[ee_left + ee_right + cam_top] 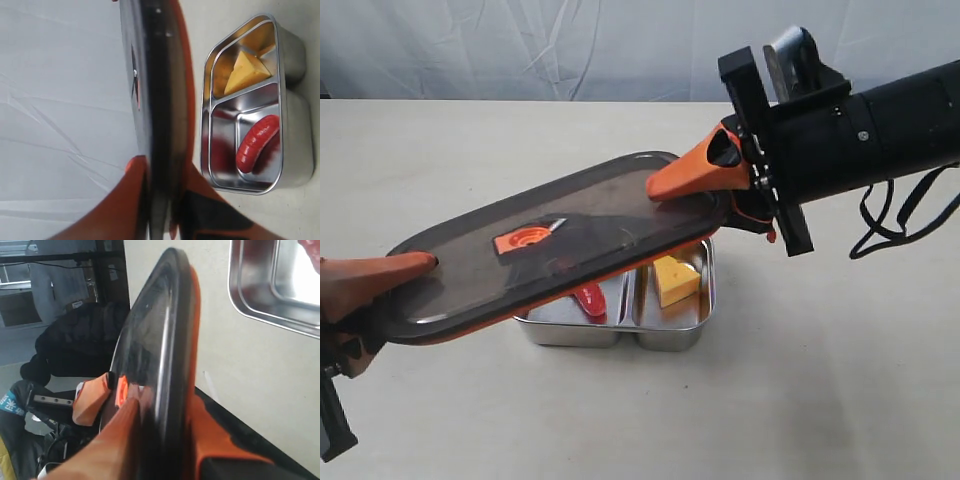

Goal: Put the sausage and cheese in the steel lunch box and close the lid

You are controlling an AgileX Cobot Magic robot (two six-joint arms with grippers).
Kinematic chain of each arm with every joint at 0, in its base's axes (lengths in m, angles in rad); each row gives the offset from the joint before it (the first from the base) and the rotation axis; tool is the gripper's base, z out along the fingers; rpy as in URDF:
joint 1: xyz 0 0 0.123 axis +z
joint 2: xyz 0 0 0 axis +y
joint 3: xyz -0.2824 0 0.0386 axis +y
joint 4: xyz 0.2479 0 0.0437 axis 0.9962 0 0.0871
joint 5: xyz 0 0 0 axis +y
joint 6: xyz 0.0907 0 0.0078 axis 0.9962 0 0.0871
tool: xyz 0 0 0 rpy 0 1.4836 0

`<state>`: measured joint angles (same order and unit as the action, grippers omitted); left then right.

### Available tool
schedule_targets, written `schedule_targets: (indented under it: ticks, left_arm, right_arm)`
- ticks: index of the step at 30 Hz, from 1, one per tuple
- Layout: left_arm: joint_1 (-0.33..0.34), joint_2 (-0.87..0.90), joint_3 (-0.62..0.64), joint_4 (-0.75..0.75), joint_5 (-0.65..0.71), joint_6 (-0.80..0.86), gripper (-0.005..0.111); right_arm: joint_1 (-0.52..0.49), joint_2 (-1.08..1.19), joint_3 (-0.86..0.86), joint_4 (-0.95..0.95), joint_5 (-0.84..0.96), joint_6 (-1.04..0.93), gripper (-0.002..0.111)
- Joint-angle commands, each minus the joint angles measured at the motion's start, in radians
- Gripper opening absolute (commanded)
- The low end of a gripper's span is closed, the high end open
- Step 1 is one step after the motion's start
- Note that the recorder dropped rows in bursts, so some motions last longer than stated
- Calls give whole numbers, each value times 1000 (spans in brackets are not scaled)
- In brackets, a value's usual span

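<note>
The dark translucent lid [560,240] with its orange valve [527,238] hangs tilted in the air above the steel lunch box [615,328]. My left gripper [415,275] is shut on the lid's near-left end, my right gripper [685,190] closing on its far-right end. Below, the red sausage [592,298] lies in the box's left compartment and the yellow cheese [676,280] in the right one. The left wrist view shows the lid [160,100] edge-on between my fingers, beside the box [292,140] holding the sausage [257,142] and the cheese [245,72]. The right wrist view shows the lid [165,355] edge-on and a box corner [260,305].
The box rests on a beige table [820,400]. A wrinkled white cloth backdrop [520,45] rises behind the table. My right arm's black cable [900,215] loops at the right.
</note>
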<state>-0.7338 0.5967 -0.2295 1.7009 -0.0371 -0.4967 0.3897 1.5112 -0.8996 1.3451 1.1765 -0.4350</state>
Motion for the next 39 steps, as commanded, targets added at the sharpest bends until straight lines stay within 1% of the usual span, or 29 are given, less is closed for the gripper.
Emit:
schedule_targets:
  ticks: [1, 6, 9, 16, 20, 24, 29, 32, 39]
  left_arm:
    - [-8, 4, 1, 1, -65, -7, 0]
    - [-8, 4, 1, -16, -95, -7, 0]
    - [-8, 4, 1, -55, -90, -7, 0]
    - [-8, 4, 1, -128, -85, -7, 0]
    - [-8, 4, 1, -131, -77, -7, 0]
    - [-8, -3, 1, -131, -50, -7, 0]
    - [-8, -37, 1, -131, 37, -7, 0]
    - [-8, -64, 1, -135, 37, -7, 0]
    - [-8, -72, 1, -184, 51, -7, 0]
  right_arm:
    - [0, -34, -4, 28, 45, -45, -1]
    - [0, -52, -4, 45, 45, -84, -1]
    - [0, -60, -4, 78, 45, -120, -1]
    - [0, -65, -4, 224, 45, -197, -1]
    - [0, -71, -4, 254, 45, -218, -1]
    - [-14, -83, -4, 249, 45, -238, -1]
    - [-81, -114, -4, 231, 45, -248, -1]
    - [-109, -135, -4, 227, 45, -251, -1]
    - [-111, -150, -4, 184, 45, -268, -1]
